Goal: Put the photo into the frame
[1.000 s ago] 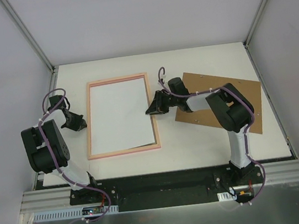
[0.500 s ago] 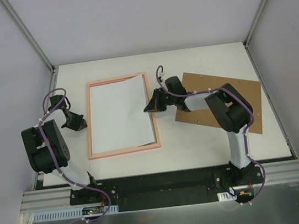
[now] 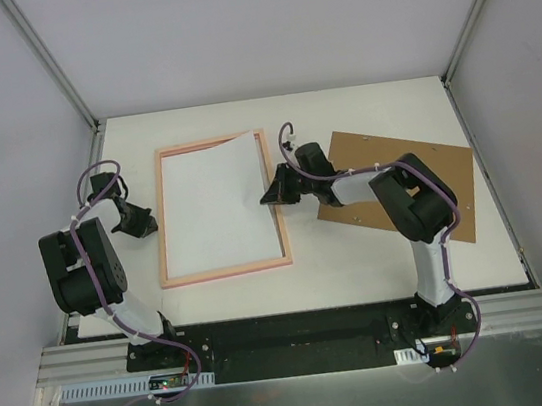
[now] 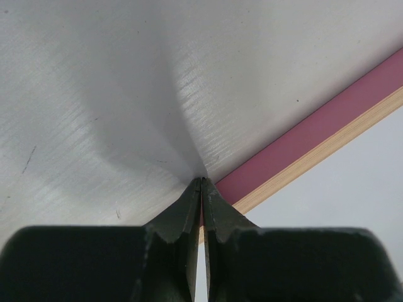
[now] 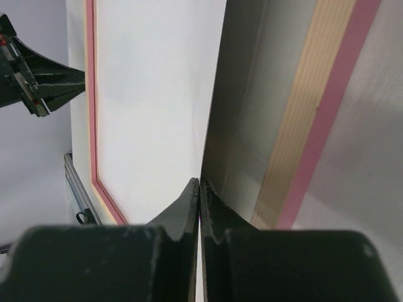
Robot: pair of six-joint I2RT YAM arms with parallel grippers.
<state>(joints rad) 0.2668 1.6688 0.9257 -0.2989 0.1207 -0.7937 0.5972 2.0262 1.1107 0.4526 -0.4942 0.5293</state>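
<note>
The frame (image 3: 225, 271) lies flat on the table with its pale peach back up. The photo (image 3: 216, 206) lies in it, white back up. My right gripper (image 3: 269, 200) is shut on the photo's right edge and holds that edge lifted off the frame's right rail. In the right wrist view the shut jaws (image 5: 200, 182) pinch the sheet (image 5: 151, 94), and the frame's peach and pink rail (image 5: 321, 126) lies below to the right. My left gripper (image 3: 151, 223) is shut, with its tips (image 4: 201, 181) against the outer side of the frame's left rail (image 4: 302, 141).
The plain brown backing board (image 3: 419, 177) lies on the table to the right of the frame, partly under the right arm. White walls and metal posts close in the table at the back and sides. The left gripper also shows in the right wrist view (image 5: 44, 85).
My right gripper has moved a little toward the far side with the photo's right edge. The photo's far right corner has risen over the frame's top rail. The left arm has not moved.
</note>
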